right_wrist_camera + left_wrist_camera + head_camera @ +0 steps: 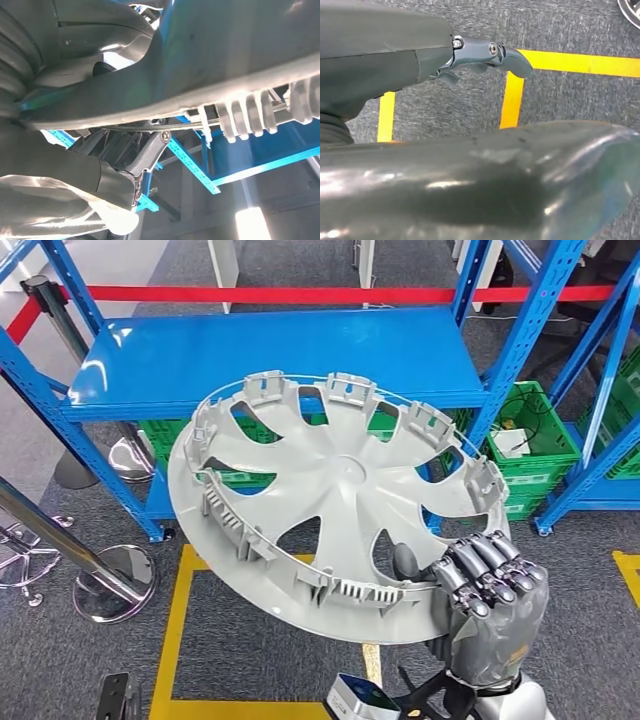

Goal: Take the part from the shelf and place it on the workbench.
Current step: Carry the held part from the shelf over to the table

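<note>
- Grey plastic wheel cover (pixel 336 505), round and spoked, is hanging in the air in front of the blue metal shelf (pixel 272 355), above the grey carpet floor (pixel 249 640), touching neither.
- Right hand (pixel 487 585) is coming up from the lower right of the head view, its dark fingers (pixel 475 560) curling over the cover's near rim and its thumb lying over its inner side, so it is gripping the rim at that edge.
- Right wrist view is looking along the underside of the cover, with the ribbed clips of the rim running past the fingers (pixel 149 152).
- Left hand (pixel 482 55) is hanging low over the carpet and the yellow floor tape (pixel 512 100); one dark finger is reaching out straight with nothing in it, and I cannot tell how the other fingers are lying.
- Counting up: one wheel cover, one bare blue shelf board, at least three green plastic crates (pixel 540 445) in plain sight under the racking.
- Cover is lying nearly flat, inner face with its clips turning upward, tilting down toward the left of the head view; being round, it is showing no long axis.
</note>
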Motion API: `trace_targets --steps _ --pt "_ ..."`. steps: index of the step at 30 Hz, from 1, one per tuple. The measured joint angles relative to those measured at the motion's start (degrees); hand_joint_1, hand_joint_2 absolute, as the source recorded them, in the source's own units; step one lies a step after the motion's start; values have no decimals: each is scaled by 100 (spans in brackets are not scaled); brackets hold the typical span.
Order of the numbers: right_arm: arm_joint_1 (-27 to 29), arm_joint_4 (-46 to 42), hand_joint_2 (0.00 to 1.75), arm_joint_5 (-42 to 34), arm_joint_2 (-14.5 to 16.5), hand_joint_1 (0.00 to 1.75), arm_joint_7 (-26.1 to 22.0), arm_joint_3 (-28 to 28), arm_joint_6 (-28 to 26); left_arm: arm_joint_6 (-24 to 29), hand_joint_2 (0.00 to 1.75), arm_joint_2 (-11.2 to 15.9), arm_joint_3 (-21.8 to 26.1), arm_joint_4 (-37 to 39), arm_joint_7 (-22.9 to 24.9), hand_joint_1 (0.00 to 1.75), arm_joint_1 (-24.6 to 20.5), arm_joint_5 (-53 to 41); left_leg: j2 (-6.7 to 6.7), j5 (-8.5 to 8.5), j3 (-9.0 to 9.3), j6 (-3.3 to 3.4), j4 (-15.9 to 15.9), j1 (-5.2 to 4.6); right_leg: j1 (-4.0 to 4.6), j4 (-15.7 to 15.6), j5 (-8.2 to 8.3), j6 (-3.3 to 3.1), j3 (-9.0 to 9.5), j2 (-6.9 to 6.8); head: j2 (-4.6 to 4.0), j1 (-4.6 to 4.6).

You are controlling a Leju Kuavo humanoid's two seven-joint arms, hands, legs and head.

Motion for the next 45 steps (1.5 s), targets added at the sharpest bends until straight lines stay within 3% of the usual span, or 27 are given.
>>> trace_targets --steps 2,4,5,7,9,10,12,14,16,18,20,21,24,25,27,28,29,31,33,35,36,39,40,41,42,43,45 --pt "-7 -27 175 -1 -8 175 -1 0 0 27 0 -3 7 41 3 0 -35 -79 -27 -80 135 49 -320 -22 14 45 68 69 -100 -1 0 2" --pt "-8 -45 175 -3 -15 175 6 2 0 56 0 -12 12 81 3 0 -50 -211 -24 -22 70 150 -368 -30 3 55 115 136 -158 2 0 3" --pt "-5 -52 175 -4 -17 175 14 4 0 63 0 -22 14 91 7 0 -63 -281 -14 24 29 210 -378 -30 -6 104 36 165 -211 8 0 6" --pt "0 -64 175 -3 -23 175 23 10 0 75 0 -44 17 98 24 0 -97 -416 4 123 -68 318 -398 -27 -19 497 -381 203 -363 28 0 16" --pt "21 -68 175 -2 -26 175 6 21 0 91 0 -65 20 98 65 0 -124 -555 10 221 -186 367 -392 -52 -18 1216 -861 213 -539 41 0 22" --pt "41 -69 175 -2 -26 175 -10 25 0 100 0 -76 20 98 95 0 -130 -629 12 271 -251 373 -388 -66 -17 1499 -962 210 -568 42 0 24" --pt "91 -80 175 -2 -26 175 -48 28 0 123 0 -96 20 98 147 0 -129 -764 15 369 -379 376 -377 -94 -7 1529 -811 179 -376 43 0 24" --pt "126 -110 175 -3 -26 175 -100 29 0 143 0 -115 20 98 185 0 -127 -878 14 464 -483 365 -370 -114 18 840 -519 103 155 44 0 23" --pt "135 -155 175 -2 -26 175 -169 30 -1 156 0 -134 21 94 215 0 -119 -966 13 569 -554 328 -370 -132 51 50 -478 38 686 47 0 20" --pt "145 -196 175 1 -26 175 -223 30 -2 165 0 -140 23 92 233 0 -104 -1013 17 698 -590 268 -403 -127 77 -261 -495 27 834 53 0 20" --pt "154 -213 175 1 -26 175 -238 29 -1 168 0 -135 25 92 240 0 -82 -1034 14 695 -625 202 -410 -116 54 -295 -373 -6 733 40 0 23" --pt "156 -215 175 1 -26 175 -240 29 -1 169 0 -134 25 92 244 0 -69 -1041 9 532 -657 172 -315 -112 38 -309 -301 -42 675 28 0 15" --pt "160 -219 175 2 -26 175 -232 30 0 182 0 -124 35 88 256 0 -47 -1098 3 -361 -798 88 586 -80 27 -280 -92 -114 443 7 0 -4" --pt "156 -219 175 3 -26 175 -225 31 0 193 0 -119 44 83 258 0 -46 -1129 3 -511 -816 66 928 -70 28 -249 -27 -112 342 4 0 -4" --pt "130 -218 175 3 -26 175 -198 40 0 211 0 -117 77 69 260 0 -45 -1193 3 -366 -679 40 1205 -52 26 -158 86 -98 103 -1 0 -4" --pt "113 -217 175 2 -26 175 -180 50 0 216 0 -117 103 62 261 0 -46 -1239 3 -192 -491 37 1065 -44 24 -100 133 -84 -20 -1 0 -5" --pt "98 -217 175 -1 -26 175 -158 65 0 220 0 -117 128 57 264 0 -50 -1302 2 -86 -216 43 754 -38 22 -39 175 -62 -129 -1 0 -6" --pt "81 -217 175 -9 -26 175 -122 102 0 235 0 -115 156 52 269 0 -59 -1485 -6 -166 358 84 -56 -50 30 49 257 -3 -276 -5 0 0" --pt "63 -214 175 -10 -26 175 -104 144 0 266 0 -115 155 53 269 0 -57 -1680 -15 -277 564 142 -475 -88 24 51 375 60 -334 -15 0 2" --pt "46 -204 175 -2 -26 175 -89 183 0 288 0 -117 154 56 268 0 -43 -1809 -3 -161 450 226 -517 -97 4 31 429 119 -397 -7 0 0" --pt "40 -199 175 2 -26 175 -82 199 0 293 0 -117 154 58 268 0 -42 -1845 9 -85 375 280 -532 -92 -2 104 295 147 -457 5 0 10" --pt "30 -182 175 4 -26 175 -70 233 0 305 0 -118 154 59 268 0 -43 -1891 34 167 91 385 -545 -82 -14 922 -580 207 -689 38 0 49" --pt "28 -172 175 2 -26 175 -68 240 0 305 0 -118 154 59 268 0 -42 -1895 36 251 -9 388 -542 -85 -16 1274 -754 217 -726 41 0 54" --pt "26 -160 175 1 -26 175 -67 247 0 305 0 -119 154 59 268 0 -41 -1896 37 336 -114 383 -538 -88 -16 1536 -779 224 -704 43 0 57" --pt "25 -151 175 0 -27 175 -66 253 0 305 0 -119 154 60 268 0 -40 -1897 39 419 -219 375 -533 -91 -17 1645 -666 224 -616 43 0 60" --pt "23 -146 175 0 -27 175 -64 259 0 305 0 -122 154 61 268 0 -40 -1897 41 503 -322 361 -529 -91 -16 1561 -475 218 -432 43 0 60" --pt "12 -144 175 0 -28 175 -61 274 0 305 0 -131 154 61 268 0 -41 -1898 40 659 -501 323 -512 -98 -10 866 -263 189 211 44 0 62"
